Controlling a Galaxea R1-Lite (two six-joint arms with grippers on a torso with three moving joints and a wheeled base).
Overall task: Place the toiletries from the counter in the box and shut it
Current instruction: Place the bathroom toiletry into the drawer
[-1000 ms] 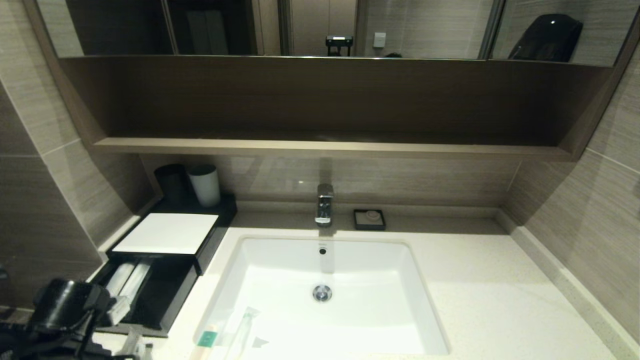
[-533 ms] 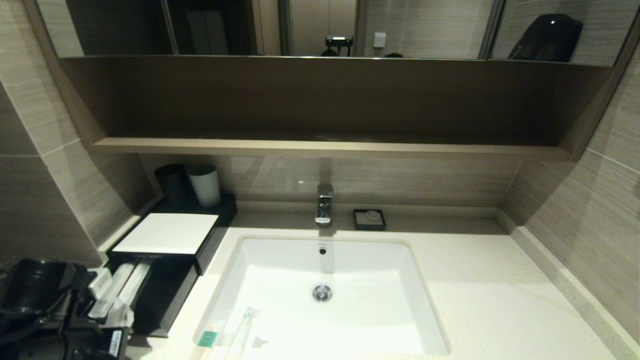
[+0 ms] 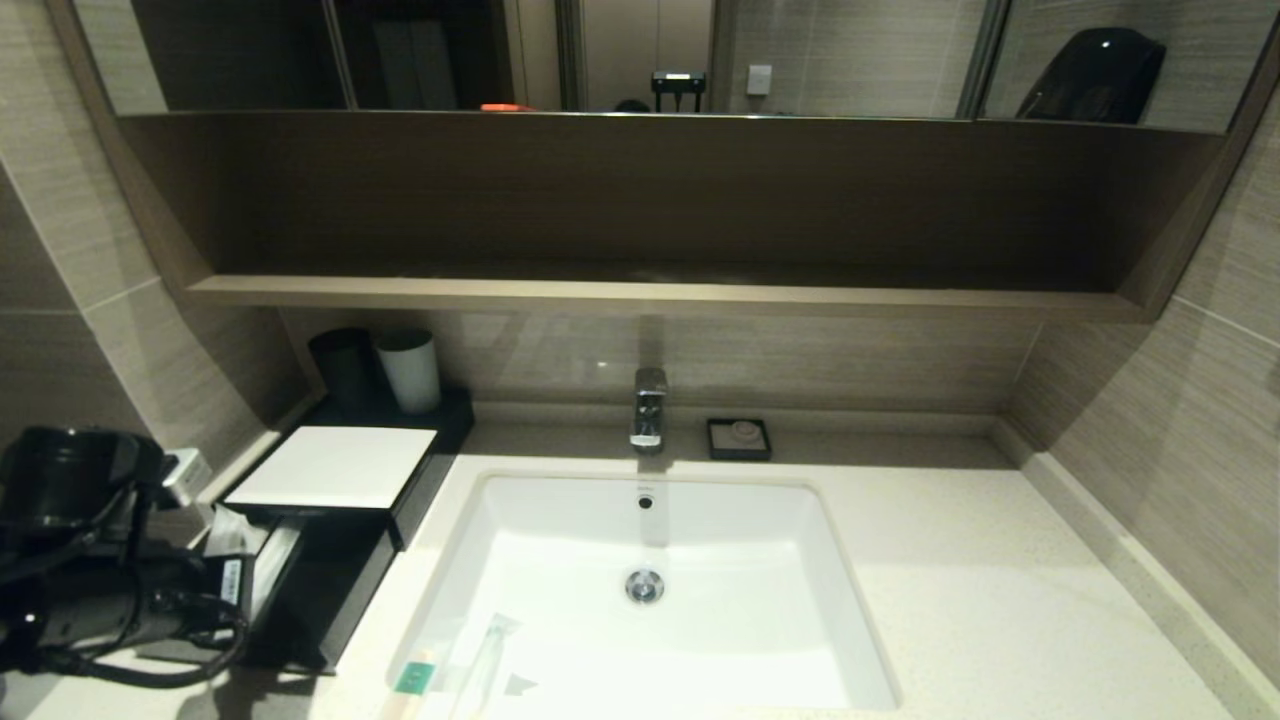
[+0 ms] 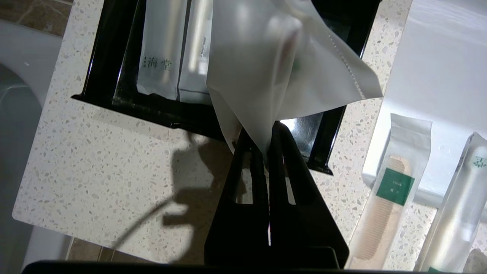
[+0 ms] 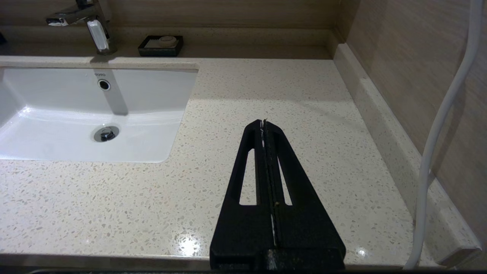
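My left gripper (image 4: 266, 131) is shut on the corner of a frosted plastic packet (image 4: 274, 64), which hangs over the black pull-out drawer (image 4: 102, 102) of the box (image 3: 335, 465). Two wrapped packets (image 4: 159, 49) lie side by side inside the drawer. A comb packet with a green label (image 4: 395, 190) and a long toothbrush packet (image 4: 460, 213) lie across the sink's near left edge, also visible in the head view as the comb packet (image 3: 415, 680) and toothbrush packet (image 3: 490, 650). My right gripper (image 5: 263, 121) is shut and empty above the counter (image 5: 266, 87), right of the sink.
A black cup (image 3: 343, 365) and a white cup (image 3: 410, 370) stand on the back of the box. The tap (image 3: 649, 410) and a small black soap dish (image 3: 739, 438) sit at the back. A brown shelf (image 3: 650, 290) overhangs. A white cable (image 5: 437, 133) hangs by the right wall.
My left arm has risen and swung left towards the wall, carrying the packet along the drawer's left side towards the box. The right arm has not moved.
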